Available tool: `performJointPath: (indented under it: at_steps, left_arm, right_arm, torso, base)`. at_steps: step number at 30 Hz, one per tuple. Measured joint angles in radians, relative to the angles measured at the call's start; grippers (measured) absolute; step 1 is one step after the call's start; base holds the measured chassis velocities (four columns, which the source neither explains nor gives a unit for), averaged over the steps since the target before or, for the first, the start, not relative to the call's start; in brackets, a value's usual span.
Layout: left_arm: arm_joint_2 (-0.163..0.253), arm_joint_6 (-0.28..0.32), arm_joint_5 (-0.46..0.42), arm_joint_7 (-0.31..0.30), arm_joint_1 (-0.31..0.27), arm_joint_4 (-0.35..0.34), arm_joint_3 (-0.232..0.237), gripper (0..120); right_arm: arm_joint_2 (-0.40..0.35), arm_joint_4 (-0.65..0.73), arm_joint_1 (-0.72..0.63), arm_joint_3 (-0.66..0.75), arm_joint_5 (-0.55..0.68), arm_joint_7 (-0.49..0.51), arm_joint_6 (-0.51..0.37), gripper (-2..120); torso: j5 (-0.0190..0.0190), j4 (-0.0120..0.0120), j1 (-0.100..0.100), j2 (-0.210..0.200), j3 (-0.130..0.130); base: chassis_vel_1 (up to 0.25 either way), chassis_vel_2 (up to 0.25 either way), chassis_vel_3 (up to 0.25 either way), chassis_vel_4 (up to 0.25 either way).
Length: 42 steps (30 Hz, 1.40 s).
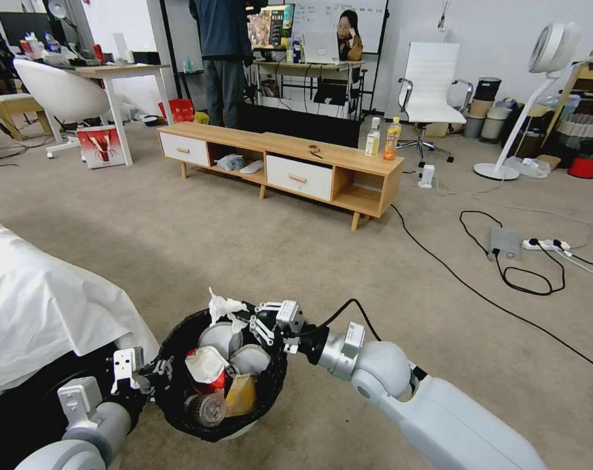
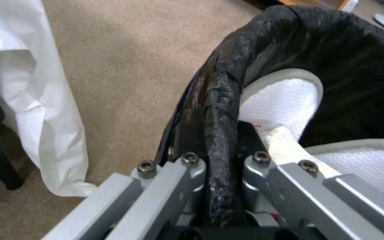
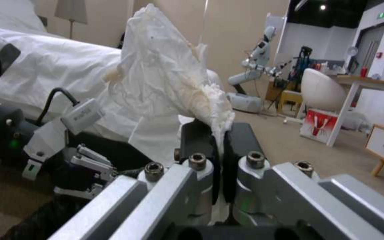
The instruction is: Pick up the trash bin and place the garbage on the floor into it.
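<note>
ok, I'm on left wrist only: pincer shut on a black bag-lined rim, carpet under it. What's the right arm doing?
Observer: Right pincer is shut on a crumpled white tissue, held over the far rim of the small round bin lined with a black plastic bag.
Operator: Bin on the floor or lifted?
Observer: Can't tell from the head view; the left pincer grips its near-left rim.
Operator: What's inside already?
Observer: A red crushed can, a brown paper bag, a small clear bottle and two white bowl-shaped things.
Operator: Any litter left on the beige carpet?
Observer: None that I can see, just black cables on the right.
</note>
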Motion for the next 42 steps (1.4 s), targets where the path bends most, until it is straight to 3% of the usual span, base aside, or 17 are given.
performJointPath:
  at_steps: [21, 24, 25, 33, 34, 39, 41, 42]
  left_arm:
    - [-0.001, -0.001, 0.014, 0.002, -0.001, 0.005, 0.024, 4]
    - [0.0, -0.001, 0.014, 0.002, 0.0, 0.003, 0.023, 4]
    - [0.001, -0.001, 0.014, 0.002, 0.0, 0.002, 0.021, 4]
    - [0.001, -0.002, 0.014, 0.003, 0.001, 0.001, 0.021, 4]
    - [0.001, -0.002, 0.014, 0.003, 0.001, 0.002, 0.021, 4]
    - [0.001, -0.003, 0.014, 0.003, 0.001, 0.004, 0.021, 4]
    - [-0.002, -0.004, 0.014, 0.003, 0.0, 0.005, 0.021, 4]
    - [-0.002, -0.004, 0.014, 0.003, 0.0, 0.005, 0.021, 4]
  right_arm:
    - [-0.023, -0.011, -0.012, -0.045, -0.005, 0.049, -0.035, 1]
    - [-0.023, -0.009, -0.012, -0.045, -0.005, 0.051, -0.045, 7]
    - [-0.023, -0.006, -0.01, -0.045, -0.004, 0.051, -0.048, 16]
    - [-0.031, 0.012, -0.005, -0.046, 0.011, 0.061, -0.08, 42]
    - [-0.046, 0.029, 0.002, -0.05, 0.035, 0.063, -0.121, 49]
    - [-0.06, 0.053, 0.008, -0.048, 0.066, 0.063, -0.192, 57]
    - [-0.069, 0.096, 0.013, -0.031, 0.15, 0.079, -0.329, 73]
    - [-0.069, 0.096, 0.013, -0.031, 0.15, 0.079, -0.329, 73]
  torso:
    - [0.0, 0.0, 0.0, 0.0, 0.0]
    - [0.0, 0.0, 0.0, 0.0, 0.0]
    - [0.0, 0.0, 0.0, 0.0, 0.0]
    - [0.0001, 0.0, 0.0, 0.0, 0.0]
    - [0.0, 0.0, 0.0, 0.0, 0.0]
    - [0.0, -0.0001, 0.0, 0.0, 0.0]
    - [0.0, 0.0, 0.0, 0.0, 0.0]
    - [0.0, 0.0, 0.0, 0.0, 0.0]
  base:
    - [0.0, 0.0, 0.0, 0.0]
    - [0.0, 0.0, 0.0, 0.0]
    - [0.0, 0.0, 0.0, 0.0]
    - [0.0, 0.0, 0.0, 0.0]
    - [0.0, 0.0, 0.0, 0.0]
    - [0.0, 0.0, 0.0, 0.0]
    - [0.0, 0.0, 0.0, 0.0]
    - [0.0, 0.0, 0.0, 0.0]
